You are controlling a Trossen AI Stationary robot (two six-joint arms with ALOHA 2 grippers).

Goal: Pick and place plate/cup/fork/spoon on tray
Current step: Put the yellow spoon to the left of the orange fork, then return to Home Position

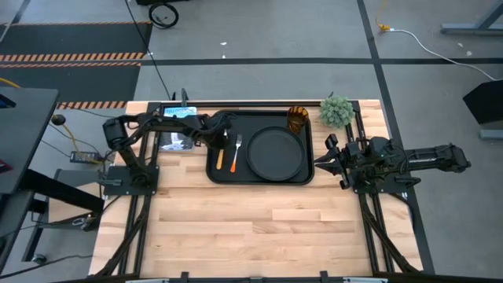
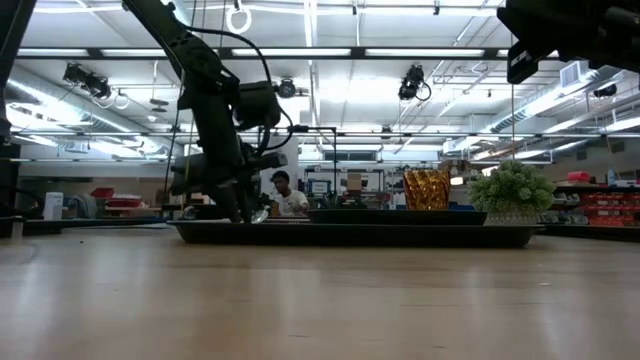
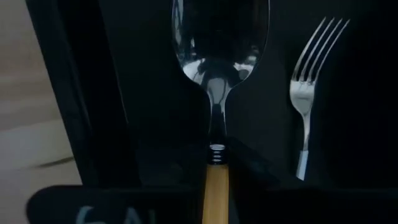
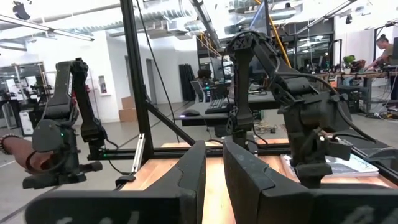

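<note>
The black rectangular tray [image 1: 259, 177] lies at the table's far middle. On it are the round black plate [image 1: 275, 153], the amber cup [image 1: 297, 119] at its far right corner, the fork [image 1: 235, 152] and the spoon [image 1: 220, 162], side by side left of the plate. My left gripper [image 1: 222, 141] stands over the tray's left part, shut on the spoon; the spoon's silver bowl [image 3: 221, 50] and the fork's tines [image 3: 314, 68] show in the left wrist view. My right gripper [image 1: 324, 161] waits nearly shut and empty just right of the tray. My left gripper pinches the spoon's yellow-orange handle [image 3: 216, 183] between its two fingers, at the end next to the silver neck. The fingers come from above, pointing down, and lie across the handle. The spoon lies level, low over the tray's floor; whether it rests there I cannot tell.
A small green potted plant [image 1: 336, 110] stands at the far right, beside the cup. A flat printed item [image 1: 177, 126] lies left of the tray under my left arm. Bare wood [image 1: 251, 228] spreads over the table's near half.
</note>
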